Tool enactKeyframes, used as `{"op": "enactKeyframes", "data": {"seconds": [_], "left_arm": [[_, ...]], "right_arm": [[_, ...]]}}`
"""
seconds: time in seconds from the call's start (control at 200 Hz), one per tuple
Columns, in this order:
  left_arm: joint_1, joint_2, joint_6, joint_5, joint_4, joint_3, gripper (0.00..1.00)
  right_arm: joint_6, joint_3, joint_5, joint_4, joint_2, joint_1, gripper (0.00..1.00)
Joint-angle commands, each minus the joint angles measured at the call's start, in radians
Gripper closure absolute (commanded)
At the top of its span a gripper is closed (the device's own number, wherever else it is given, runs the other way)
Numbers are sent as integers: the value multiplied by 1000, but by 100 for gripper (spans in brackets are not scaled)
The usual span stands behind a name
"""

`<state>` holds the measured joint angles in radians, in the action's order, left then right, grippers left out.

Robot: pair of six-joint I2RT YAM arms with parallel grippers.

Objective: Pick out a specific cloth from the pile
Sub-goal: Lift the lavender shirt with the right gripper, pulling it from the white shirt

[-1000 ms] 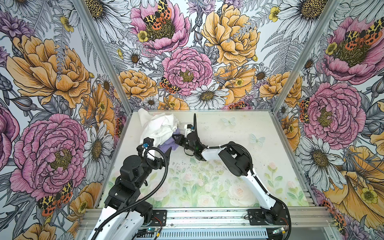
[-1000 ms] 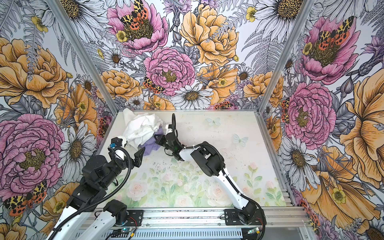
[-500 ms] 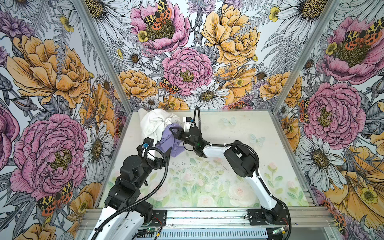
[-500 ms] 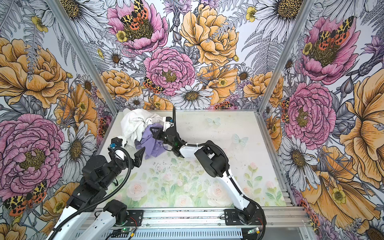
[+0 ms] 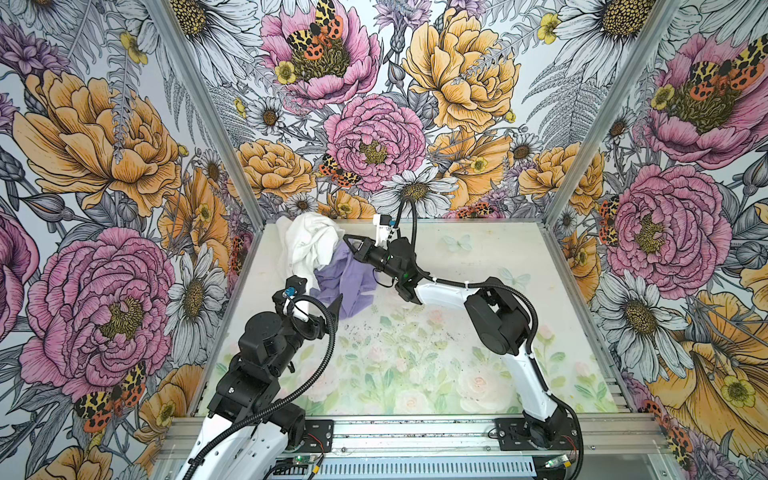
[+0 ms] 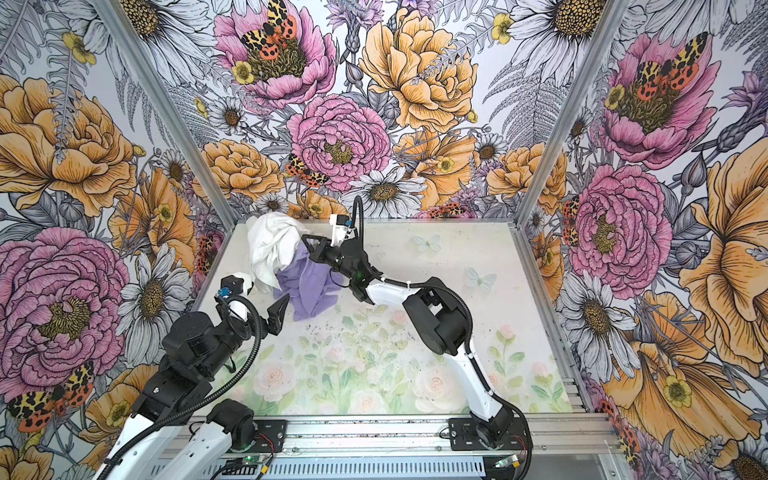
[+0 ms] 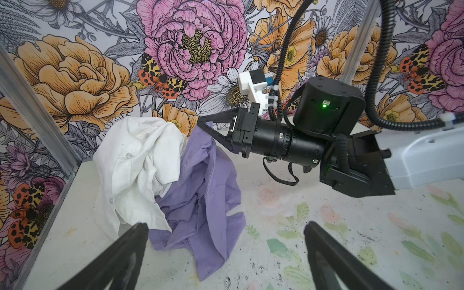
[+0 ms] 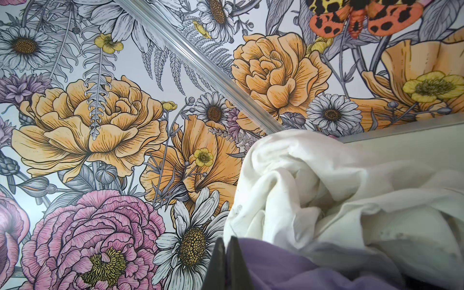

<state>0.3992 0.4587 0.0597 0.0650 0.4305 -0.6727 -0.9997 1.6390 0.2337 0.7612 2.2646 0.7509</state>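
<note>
The pile sits in the table's back left corner: a white wrinkly cloth (image 5: 309, 243) (image 6: 270, 243) with the lavender cloth (image 5: 345, 278) (image 6: 307, 286) hanging in front of it. My right gripper (image 5: 347, 237) (image 6: 305, 237) is shut on an upper fold of the lavender cloth and holds it raised. The cloth drapes down from the tips to the table (image 7: 200, 195). In the right wrist view the closed tips (image 8: 227, 241) pinch purple fabric (image 8: 288, 263) beside the white cloth (image 8: 313, 188). My left gripper (image 7: 226, 227) stands open and empty just in front of the cloth's lower edge.
Flower-printed walls enclose the table on three sides, with an aluminium post (image 5: 249, 208) right behind the pile. The table mat (image 5: 415, 353) has a pale flower print and black specks near the cloth. The right arm's elbow (image 5: 498, 320) hangs over the table's right half.
My right gripper has risen and moved toward the back left with the lavender cloth in it, so more purple fabric hangs out from under the white cloth. The left arm has not moved.
</note>
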Motion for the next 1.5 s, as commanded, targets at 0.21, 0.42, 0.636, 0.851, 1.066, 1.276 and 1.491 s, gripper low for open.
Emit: {"op": "enactKeyframes", "data": {"seconds": [0.21,0.42,0.636,0.851,1.066,1.276,1.491], "left_arm": [[6,-12,15,-7,0,16,1],[5,-14,15,-7,0,16,1],[5,-14,15,-7,0,15,1],[6,-15,15,-7,0,16,1],[7,-17,17,-7,-1,17,1],[7,-17,15,-7,-1,16,1],[7,-19,15,-7,0,17,1]], "right_arm": [[80,-52,11,38,-157,-33,100],[104,-71,28,23,-214,-48,100],[137,-76,35,-2,-267,-61,100],[168,-75,45,-33,-314,-80,100],[194,-90,49,-61,-363,-101,100],[226,-100,52,-100,-406,-124,100],[263,-108,55,-150,-449,-156,100]]}}
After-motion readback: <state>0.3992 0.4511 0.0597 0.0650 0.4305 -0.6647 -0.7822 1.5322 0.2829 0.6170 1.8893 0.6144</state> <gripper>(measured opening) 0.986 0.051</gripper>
